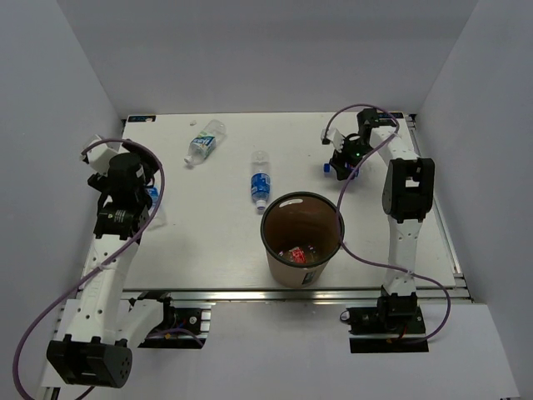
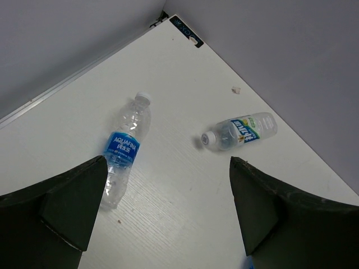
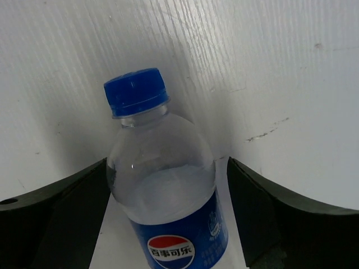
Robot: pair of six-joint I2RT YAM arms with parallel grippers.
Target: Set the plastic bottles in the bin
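Note:
The brown bin (image 1: 275, 250) stands at the table's front centre. One clear bottle (image 1: 204, 142) lies at the back left and another (image 1: 261, 181) lies just behind the bin. My left gripper (image 1: 133, 187) is open and empty above the table. Its wrist view shows an Aquafina bottle (image 2: 124, 147) ahead on the left and a green-labelled bottle (image 2: 241, 130) ahead on the right. A blue-labelled bottle (image 1: 153, 197) shows beside the left arm, partly hidden. My right gripper (image 1: 341, 162) is open. Its fingers straddle a blue-capped Pepsi bottle (image 3: 168, 196) lying on the table.
Something red and white (image 1: 300, 254) lies in the bottom of the bin. A small white scrap (image 2: 235, 89) lies near the back wall. White walls close the table on the left, back and right. The table's far-left corner (image 2: 185, 25) carries a dark tag.

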